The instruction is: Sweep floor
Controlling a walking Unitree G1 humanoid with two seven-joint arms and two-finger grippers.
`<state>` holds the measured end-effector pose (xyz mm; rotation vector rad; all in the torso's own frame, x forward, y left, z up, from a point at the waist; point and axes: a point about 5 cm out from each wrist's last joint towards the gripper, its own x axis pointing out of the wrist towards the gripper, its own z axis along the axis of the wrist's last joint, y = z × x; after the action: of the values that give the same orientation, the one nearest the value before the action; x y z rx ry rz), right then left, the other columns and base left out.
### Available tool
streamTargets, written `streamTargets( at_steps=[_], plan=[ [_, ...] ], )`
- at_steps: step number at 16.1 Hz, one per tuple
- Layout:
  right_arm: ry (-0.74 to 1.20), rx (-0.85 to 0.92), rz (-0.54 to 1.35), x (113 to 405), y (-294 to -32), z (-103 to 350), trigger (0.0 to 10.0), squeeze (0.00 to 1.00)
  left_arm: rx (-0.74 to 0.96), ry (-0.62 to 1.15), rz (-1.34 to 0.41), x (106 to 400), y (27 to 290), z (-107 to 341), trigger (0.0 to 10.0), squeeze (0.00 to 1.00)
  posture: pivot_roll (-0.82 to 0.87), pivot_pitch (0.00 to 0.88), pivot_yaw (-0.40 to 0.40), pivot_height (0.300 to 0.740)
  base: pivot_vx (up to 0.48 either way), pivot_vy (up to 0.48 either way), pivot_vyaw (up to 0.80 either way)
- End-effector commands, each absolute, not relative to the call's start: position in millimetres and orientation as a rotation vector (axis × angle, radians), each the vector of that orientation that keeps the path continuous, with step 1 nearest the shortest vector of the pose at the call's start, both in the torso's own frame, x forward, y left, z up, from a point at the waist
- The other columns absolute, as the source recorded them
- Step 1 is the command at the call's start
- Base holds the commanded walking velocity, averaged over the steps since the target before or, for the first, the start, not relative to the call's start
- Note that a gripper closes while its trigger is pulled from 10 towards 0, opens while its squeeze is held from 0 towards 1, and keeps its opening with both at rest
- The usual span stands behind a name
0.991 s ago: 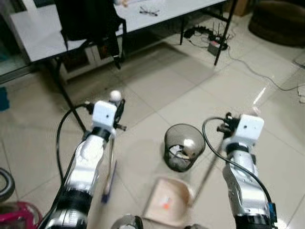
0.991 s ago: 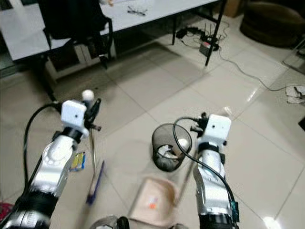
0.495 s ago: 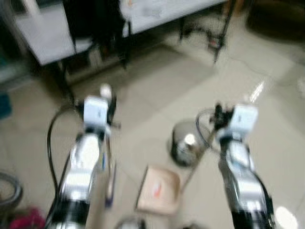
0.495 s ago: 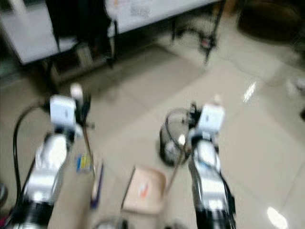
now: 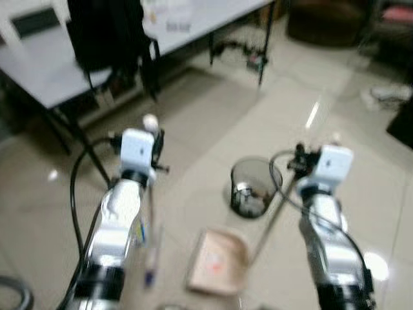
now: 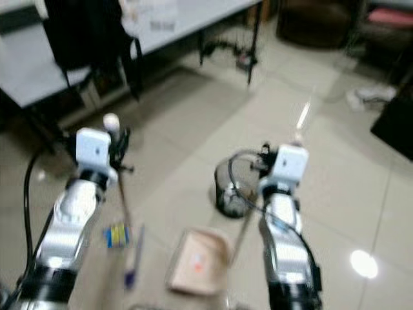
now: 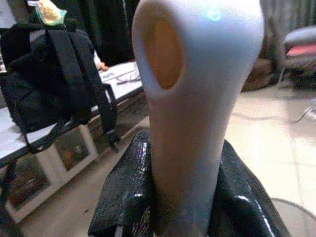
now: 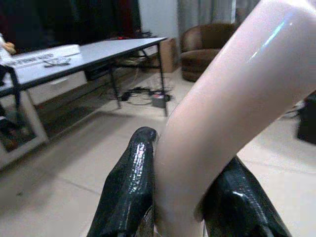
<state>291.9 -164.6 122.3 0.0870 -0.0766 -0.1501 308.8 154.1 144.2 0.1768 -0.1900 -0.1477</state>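
— Two containers sit on the floor (image 5: 213,123): a black mesh bin (image 5: 253,187) and a pale dustpan (image 5: 218,261).

— What does each hold?

— White crumpled scraps lie at the bottom of the bin, though blur hides what they are. The dustpan lies flat just in front of the bin, with a small orange speck on its tray.

— Who holds the dustpan?

— The right gripper (image 8: 185,197) has its jaws clenched on the dustpan handle (image 8: 222,123), a pinkish bent tube. From there a thin pole runs down to the dustpan, passing beside the bin.

— And the broom?

— The left gripper (image 7: 185,197) has its jaws clamped round the broom handle (image 7: 190,98), whose rounded white top rises above the fingers (image 7: 123,197). The broom (image 6: 132,258) stands nearly upright to the left of the dustpan, its blue head low by the floor.

— Anything beside it?

— One small blue and yellow object (image 6: 116,235) lies on the floor near the broom. Farther off, a black backpack (image 7: 44,84) rests on a long white bench (image 5: 193,19).
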Motion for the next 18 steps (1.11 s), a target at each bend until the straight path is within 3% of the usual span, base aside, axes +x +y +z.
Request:
streamTargets(
  at_steps=[1, 7, 12, 18],
  plan=[
    [-0.114, 0.108, -0.13, 295, -157, 131, 10.0, 0.0, 0.21, -0.217, -0.122, 309, 163, 153, 10.0, 0.0, 0.0, 0.011, 0.052, 0.74, 0.0, 0.424, -0.54],
    [-0.117, 0.111, -0.135, 296, -159, 131, 10.0, 0.0, 0.215, -0.213, -0.123, 308, 163, 152, 10.0, 0.0, 0.01, 0.0, 0.057, 0.74, 0.0, 0.425, -0.42],
    [-0.121, 0.063, -0.103, 301, -157, 134, 10.0, 0.0, 0.223, -0.214, -0.101, 306, 161, 152, 10.0, 0.0, 0.01, 0.006, 0.053, 0.74, 0.0, -0.384, 0.0],
    [-0.114, -0.011, -0.079, 310, -162, 138, 10.0, 0.0, 0.162, -0.206, -0.075, 307, 157, 154, 10.0, 0.0, 0.01, 0.012, 0.048, 0.74, 0.0, 0.0, 0.0]
  ],
)
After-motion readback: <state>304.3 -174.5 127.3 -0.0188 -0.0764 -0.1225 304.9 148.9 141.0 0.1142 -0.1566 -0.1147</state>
